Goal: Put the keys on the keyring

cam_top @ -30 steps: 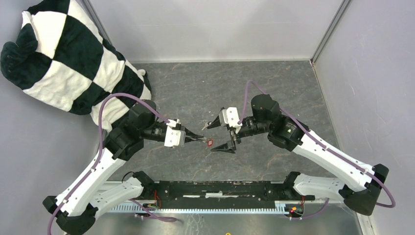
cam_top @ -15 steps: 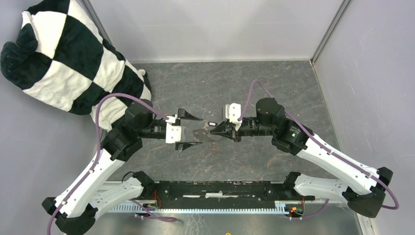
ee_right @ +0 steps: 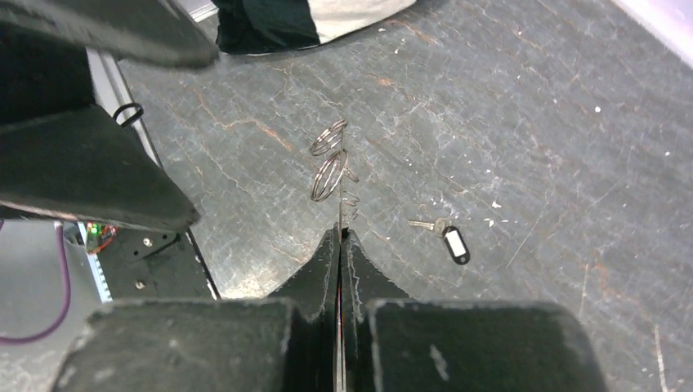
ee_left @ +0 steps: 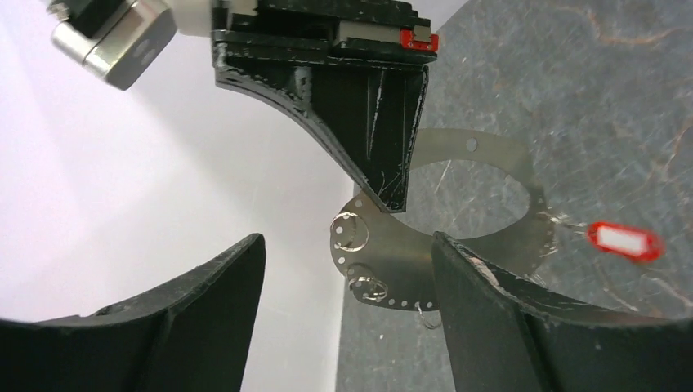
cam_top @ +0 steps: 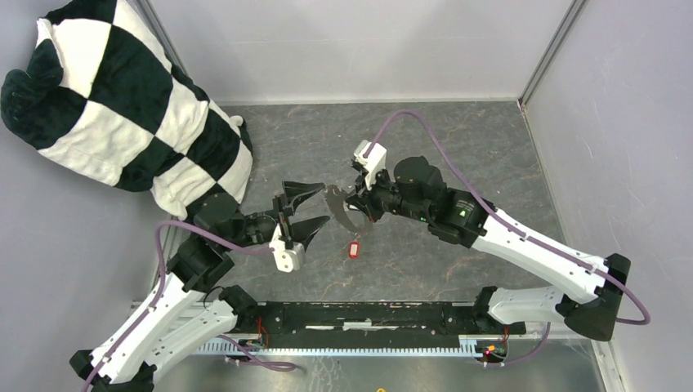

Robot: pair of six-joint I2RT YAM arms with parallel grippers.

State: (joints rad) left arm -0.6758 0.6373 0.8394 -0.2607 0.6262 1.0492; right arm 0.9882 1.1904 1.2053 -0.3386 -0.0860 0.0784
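The right gripper [cam_top: 351,202] is closed tight on the keyring [cam_top: 335,204] and holds it in the air above the table [cam_top: 458,147], just in front of the left gripper [cam_top: 325,202]. The left gripper has its jaws spread wide and nothing between them.

The overhead view shows the keyring only as a small grey piece between the two grippers. The left wrist camera shows it much better: it is a flat metal band with a row of little holes, pinched at its inner edge by one black finger [ee_left: 376,139] of the right gripper. Two small wire rings [ee_left: 350,231] hang in the holes at the lower left part.

From the right wrist camera the band is seen edge-on, almost a line between the pressed fingers [ee_right: 315,278] — only the wire rings stand out clearly there.

The red-tagged key [cam_top: 354,249] hangs from the keyring, below it in the overhead view.

The black-tagged key [ee_right: 453,243] lies on the table — I can make it out only in the right wrist view.

A checkered cushion [cam_top: 122,98] fills the far left corner.
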